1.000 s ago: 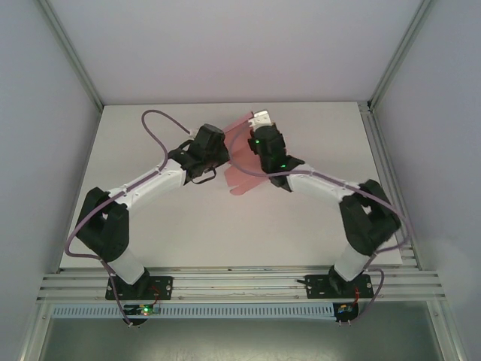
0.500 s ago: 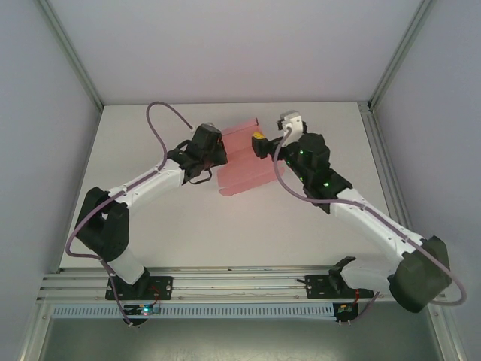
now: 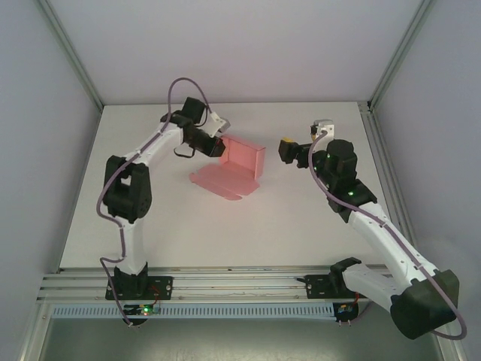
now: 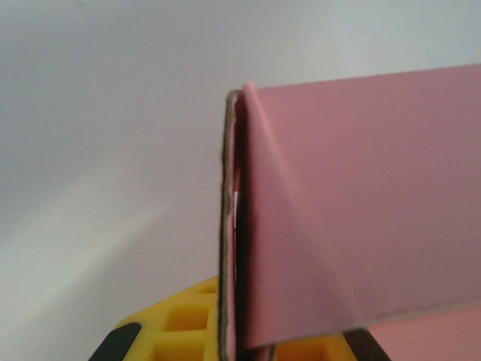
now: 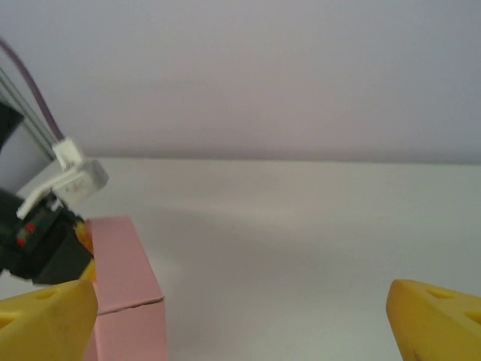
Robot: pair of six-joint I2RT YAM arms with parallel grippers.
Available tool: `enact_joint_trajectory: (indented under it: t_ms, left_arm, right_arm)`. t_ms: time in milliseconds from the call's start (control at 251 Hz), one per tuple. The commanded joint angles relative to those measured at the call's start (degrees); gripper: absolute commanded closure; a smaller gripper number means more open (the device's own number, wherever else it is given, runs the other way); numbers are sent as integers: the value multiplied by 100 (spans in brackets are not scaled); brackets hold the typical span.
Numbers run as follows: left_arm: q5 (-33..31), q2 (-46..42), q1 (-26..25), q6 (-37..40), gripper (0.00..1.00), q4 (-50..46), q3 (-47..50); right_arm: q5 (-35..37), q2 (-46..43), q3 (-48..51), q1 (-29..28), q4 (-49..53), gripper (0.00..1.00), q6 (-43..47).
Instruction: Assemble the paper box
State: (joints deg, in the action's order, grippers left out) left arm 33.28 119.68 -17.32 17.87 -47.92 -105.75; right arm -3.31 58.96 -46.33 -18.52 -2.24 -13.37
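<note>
Right arm swings clear! Since a second ago the right gripper [image 3: 289, 149] has sprung open and backed off to the right, while the left arm has dipped a little on the left.

Top view: the box [image 3: 234, 169] sits just left of centre on the table [image 3: 316, 218]. It is partly folded, with its back and right walls standing and a flat panel spilling toward lower left. Its long axis runs roughly left to right. The left gripper [image 3: 216, 144] is clenched on the upper-left corner, and the right gripper hangs released, well apart at the box's right end.

Left wrist: pink card covers the right side, its upright edge pinched between yellow fingers [image 4: 173, 335] at the bottom.

Right wrist: fingers gape at both lower corners, with the box at lower left and the left gripper just behind it.

So the free arm is the right one, and its target lies leftward: that standing right wall.
</note>
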Motion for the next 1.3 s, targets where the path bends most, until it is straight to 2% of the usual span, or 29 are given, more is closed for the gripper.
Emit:
enact_joint_trajectory:
  t_ms: [0,108,231,387,638,926,1014,1165,1269,1297]
  left_arm:
    - [-830,290,-285,1066,100,-1867,-789]
    - [-2452,516,-686,1125,100,-2154,-974]
    - [-3073,443,-1179,1609,100,-2156,-626]
    - [-4998,668,-1667,1681,100,-1486,-344]
    - [-5922,1374,-2109,1988,100,-816,-479]
    - [-6023,1724,-2368,2189,100,34,-402]
    - [-5849,1675,-2377,2127,80,-36,-453]
    - [-5457,1358,-2381,2052,60,-93,-577]
    - [-5193,979,-2390,1948,57,125,-595]
    - [-5100,843,-2391,1908,53,239,-570]
  right_arm:
    - [-307,63,81,113,337,2,14]
    - [-337,37,139,188,344,2,58]
    - [-360,63,113,279,423,2,55]
    - [-459,157,82,319,513,2,19]
    - [-458,160,112,332,549,2,-25]
    - [-412,54,217,376,593,2,-31]
    - [-408,45,251,394,587,2,-5]
    - [-507,93,273,427,602,2,70]
    - [-544,142,254,437,609,2,88]
    - [-538,159,246,445,608,2,104]
